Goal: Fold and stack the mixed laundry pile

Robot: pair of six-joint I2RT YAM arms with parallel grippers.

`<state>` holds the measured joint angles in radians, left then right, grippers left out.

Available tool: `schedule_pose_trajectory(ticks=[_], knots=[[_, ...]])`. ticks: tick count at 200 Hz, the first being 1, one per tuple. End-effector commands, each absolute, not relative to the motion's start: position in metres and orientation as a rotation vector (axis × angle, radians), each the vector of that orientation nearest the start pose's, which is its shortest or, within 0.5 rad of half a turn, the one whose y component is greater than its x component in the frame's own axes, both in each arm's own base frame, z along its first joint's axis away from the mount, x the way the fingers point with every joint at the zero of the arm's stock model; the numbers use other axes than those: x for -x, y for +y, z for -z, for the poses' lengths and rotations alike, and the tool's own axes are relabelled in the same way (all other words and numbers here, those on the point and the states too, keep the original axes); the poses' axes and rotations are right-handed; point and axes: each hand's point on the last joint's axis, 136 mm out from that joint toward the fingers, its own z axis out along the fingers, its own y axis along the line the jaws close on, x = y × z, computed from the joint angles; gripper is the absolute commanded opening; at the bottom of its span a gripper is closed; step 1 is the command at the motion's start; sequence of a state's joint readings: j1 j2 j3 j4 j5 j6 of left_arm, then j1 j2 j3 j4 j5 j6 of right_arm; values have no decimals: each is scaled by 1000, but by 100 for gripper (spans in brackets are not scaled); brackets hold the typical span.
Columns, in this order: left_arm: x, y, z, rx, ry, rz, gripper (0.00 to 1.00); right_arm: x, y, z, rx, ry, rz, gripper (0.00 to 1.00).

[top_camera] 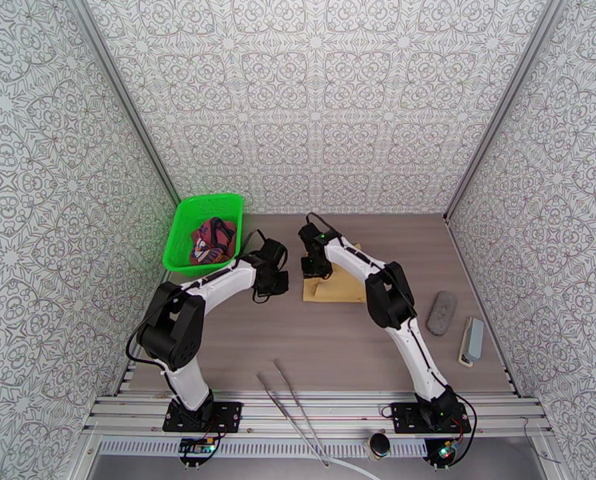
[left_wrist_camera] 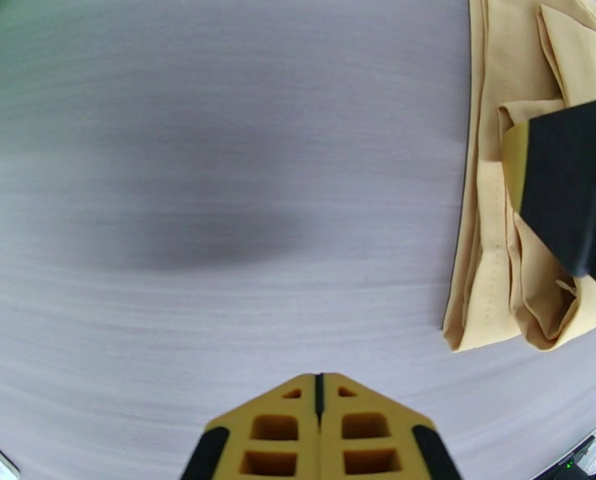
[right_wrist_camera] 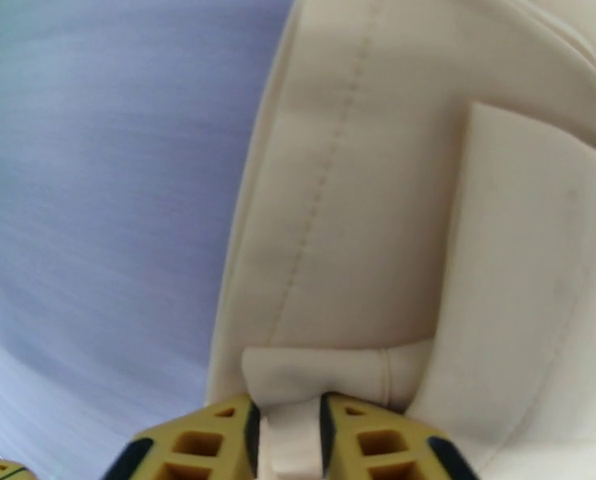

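Across a grey wood-grain table, closed in on three sides by walls papered in a grey-and-white floral pattern and framed by bare metal posts, laundry is seen part-sorted. Two arms are bolted at 6 o'clock, the left arm and the right arm, both bent inward toward the middle of the table.

Two garments are counted. One tan cloth is spread partly folded just beyond the centre, toward 12 o'clock, with stitched hems and overlapping layers shown in the wrist views. One maroon top is bundled inside the single green mesh basket, which is set at 10 o'clock against the left wall.

The right gripper is lowered onto the left edge of the tan cloth, and a narrow fold of the fabric is pinched between its yellow fingers. The left gripper is held over bare table at 9 o'clock of the cloth, its fingers pressed together with nothing between them; the cloth edge is seen apart from it, at 2 o'clock in its own view.

Two thin metal rods are laid side by side at 6 o'clock, running out over the near rail. One grey oblong pad and one pale block are placed at 3 o'clock, close together near the right wall and well apart from both garments.
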<state>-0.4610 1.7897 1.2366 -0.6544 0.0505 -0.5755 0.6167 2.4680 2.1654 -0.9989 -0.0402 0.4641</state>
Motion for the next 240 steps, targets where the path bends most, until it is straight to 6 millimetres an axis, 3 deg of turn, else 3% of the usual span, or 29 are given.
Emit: schedule_pose_trajectory(ticks=[1, 52, 83, 121, 151, 181, 240], knots=[[-357, -179, -63, 153, 2832, 297, 0, -429, 320, -2, 234, 2959, -186, 18], [-356, -179, -62, 155, 2832, 298, 0, -436, 319, -19, 212, 2906, -171, 0], [-355, -179, -61, 155, 2835, 298, 0, -442, 319, -40, 204, 2863, -185, 0], [-356, -179, -62, 154, 2832, 298, 0, -456, 316, -87, 155, 2751, -178, 0], [-356, -180, -61, 150, 2833, 299, 0, -467, 312, -109, 85, 2673, -168, 0], [-356, -180, -57, 147, 2841, 299, 0, -479, 308, -107, -2, 2631, -146, 0], [-353, -178, -49, 138, 2860, 282, 0, -504, 317, -77, -146, 2585, -187, 0]])
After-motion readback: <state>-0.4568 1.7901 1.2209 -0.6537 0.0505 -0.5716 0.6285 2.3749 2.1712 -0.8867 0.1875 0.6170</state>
